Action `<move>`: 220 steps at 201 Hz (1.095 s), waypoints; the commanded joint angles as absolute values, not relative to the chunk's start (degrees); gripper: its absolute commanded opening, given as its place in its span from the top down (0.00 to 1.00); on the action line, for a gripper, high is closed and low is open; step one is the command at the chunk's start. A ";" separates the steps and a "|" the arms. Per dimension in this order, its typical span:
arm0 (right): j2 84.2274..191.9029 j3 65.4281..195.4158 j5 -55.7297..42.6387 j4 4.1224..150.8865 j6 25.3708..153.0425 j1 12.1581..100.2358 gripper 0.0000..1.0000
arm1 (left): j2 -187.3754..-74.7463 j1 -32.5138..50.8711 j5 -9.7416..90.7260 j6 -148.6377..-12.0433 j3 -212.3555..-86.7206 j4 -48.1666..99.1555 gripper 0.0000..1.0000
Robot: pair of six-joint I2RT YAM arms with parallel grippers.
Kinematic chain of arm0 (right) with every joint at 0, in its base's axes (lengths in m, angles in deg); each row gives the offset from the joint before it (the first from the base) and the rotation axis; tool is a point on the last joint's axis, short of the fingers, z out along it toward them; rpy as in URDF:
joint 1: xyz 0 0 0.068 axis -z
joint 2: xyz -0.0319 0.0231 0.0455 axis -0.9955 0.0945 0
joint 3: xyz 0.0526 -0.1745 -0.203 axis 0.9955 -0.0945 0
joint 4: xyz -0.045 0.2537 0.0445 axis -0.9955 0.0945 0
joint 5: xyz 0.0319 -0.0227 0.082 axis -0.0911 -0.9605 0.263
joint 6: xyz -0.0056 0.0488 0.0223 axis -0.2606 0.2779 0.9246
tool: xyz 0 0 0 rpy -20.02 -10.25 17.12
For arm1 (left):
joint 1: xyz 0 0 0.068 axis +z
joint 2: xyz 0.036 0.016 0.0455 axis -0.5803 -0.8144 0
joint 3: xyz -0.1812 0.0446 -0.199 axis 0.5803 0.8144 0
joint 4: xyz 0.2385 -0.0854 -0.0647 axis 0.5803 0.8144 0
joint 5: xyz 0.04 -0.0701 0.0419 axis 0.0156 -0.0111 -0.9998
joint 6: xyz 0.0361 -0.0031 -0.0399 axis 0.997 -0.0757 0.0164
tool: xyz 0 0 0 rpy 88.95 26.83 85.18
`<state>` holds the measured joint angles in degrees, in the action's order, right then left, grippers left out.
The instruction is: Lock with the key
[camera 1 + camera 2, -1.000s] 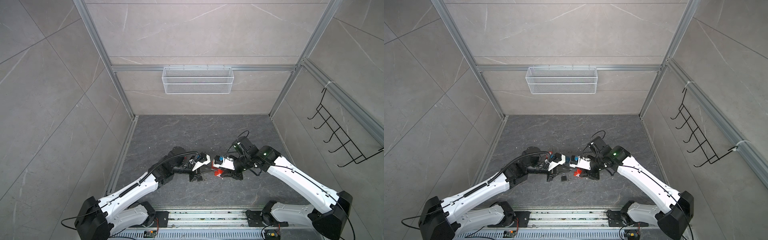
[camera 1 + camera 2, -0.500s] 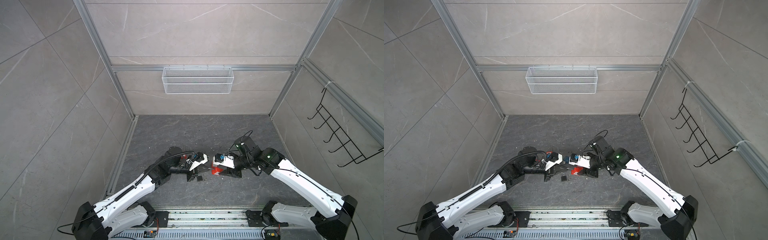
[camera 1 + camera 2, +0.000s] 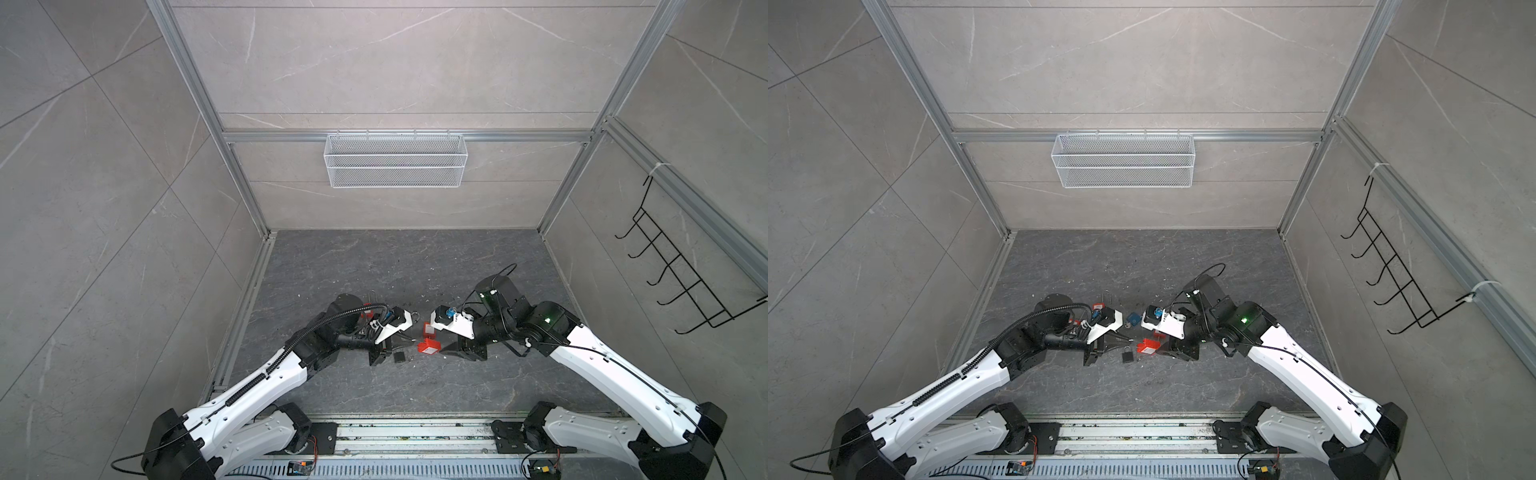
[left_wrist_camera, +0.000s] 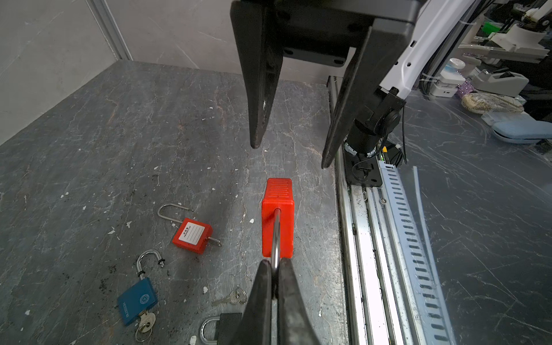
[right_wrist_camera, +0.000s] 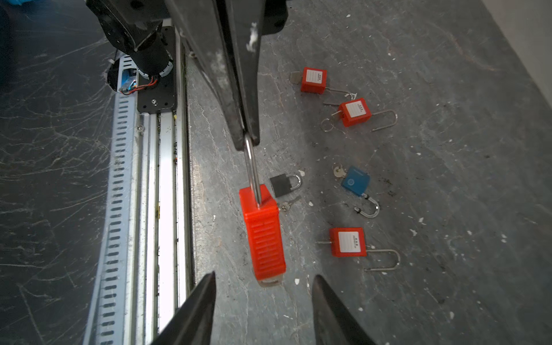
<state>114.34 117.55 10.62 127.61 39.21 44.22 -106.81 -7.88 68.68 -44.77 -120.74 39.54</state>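
Left wrist view: left gripper (image 4: 274, 267) is pressed together on the steel shackle (image 4: 276, 233) of a red padlock (image 4: 277, 215), which it holds clear of the floor. Risk, as judged: the pinch is on a thin round bar only, so a sideways push on the body could swing or twist the padlock, or slide the shackle out of the grip. Right gripper (image 5: 264, 276) has its jaws spread, its tips just off the body's far end and apart from it. Closing off-centre would knock the body aside. A pale stub (image 5: 270, 282) at that end may be the key, but I cannot tell. If it is, a skewed turn could jam it. In a top view the padlock (image 3: 430, 348) lies at about 3 o'clock from the left gripper and 9 o'clock from the right. On the floor near it are a loose key (image 4: 234, 297), a black padlock (image 3: 1127, 356) at 8 o'clock and a blue padlock (image 3: 1133, 319) at 11 o'clock.
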 commanded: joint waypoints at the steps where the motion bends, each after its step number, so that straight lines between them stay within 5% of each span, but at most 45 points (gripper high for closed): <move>1: 114.44 115.43 13.57 125.67 42.94 43.56 0.46 | -105.91 -7.60 69.64 -42.23 -123.92 40.45 1.00; 123: 117.10 112.05 12.91 119.62 42.46 42.39 0.45 | -110.17 -7.82 71.77 -41.89 -125.95 40.99 1.00; 220: 118.73 110.04 18.24 117.73 41.36 42.39 0.64 | -111.42 -7.95 74.45 -37.74 -128.50 45.69 1.00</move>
